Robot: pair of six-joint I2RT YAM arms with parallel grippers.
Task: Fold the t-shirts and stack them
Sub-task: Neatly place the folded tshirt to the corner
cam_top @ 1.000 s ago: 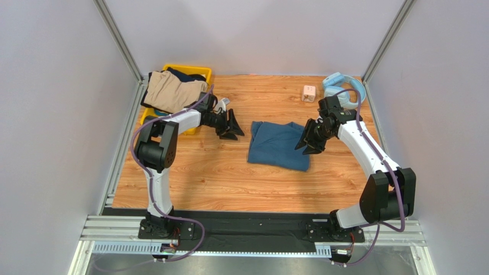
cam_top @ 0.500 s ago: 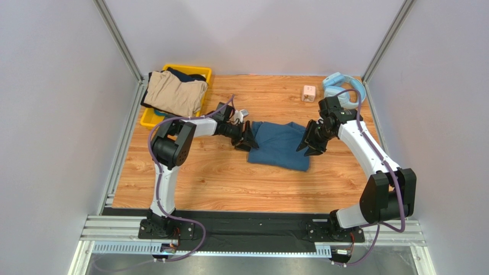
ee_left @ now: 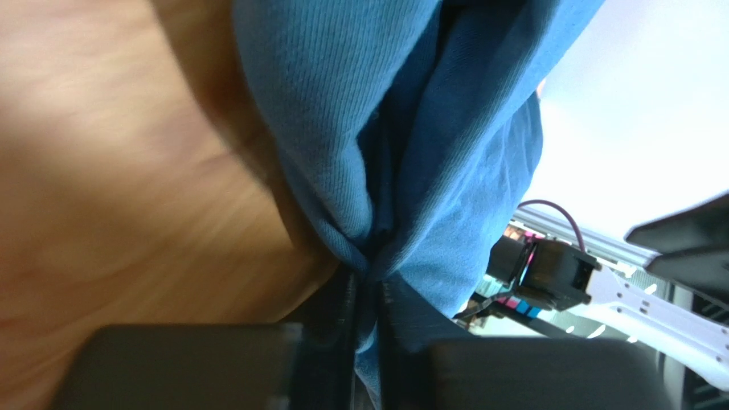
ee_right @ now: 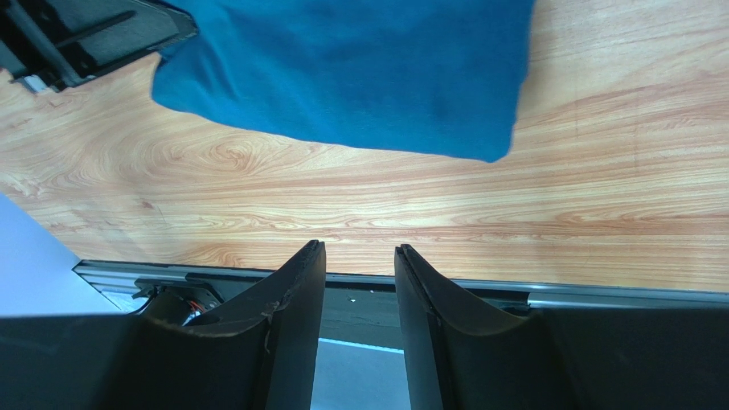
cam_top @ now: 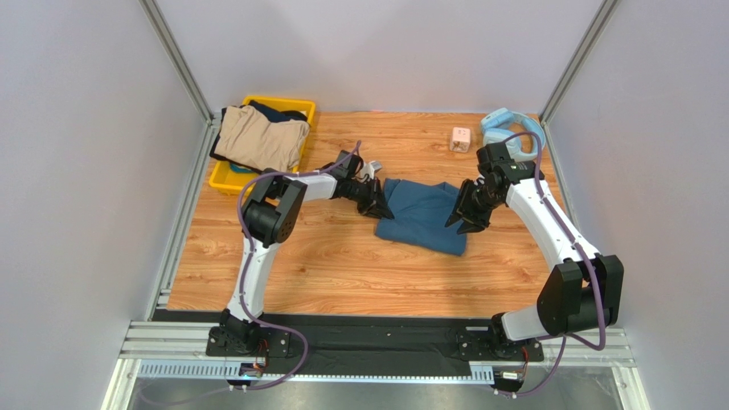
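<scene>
Overhead, the teal t-shirt [cam_top: 425,220] lies folded into a rough rectangle on the wooden table [cam_top: 325,265], directly between the two claws. The left claw [cam_top: 381,205] meets the shirt's left edge and the right claw [cam_top: 466,220] sits at its right edge. Well behind the left claw, a tan t-shirt [cam_top: 259,139] is bunched over a yellow bin [cam_top: 224,177], with a navy garment [cam_top: 278,111] just behind the tan one. Behind the right claw are light-blue headphones [cam_top: 512,128] and, beside them, a small cube [cam_top: 461,138]. Next, from the left wrist, the left claw [ee_left: 366,290] is nearly closed, its two dark fingers pinching a gathered fold of the teal t-shirt [ee_left: 342,128]. The cloth fans out ahead of the fingertips, and blurred table wood [ee_left: 111,171] fills the frame's left side. Finally, from the right wrist, the right claw [ee_right: 358,252] is open, its fingers moderately apart with nothing between them. The teal t-shirt [ee_right: 359,68] lies flat just ahead of the fingertips, not touching them, with bare table [ee_right: 428,205] between cloth and claw.
</scene>
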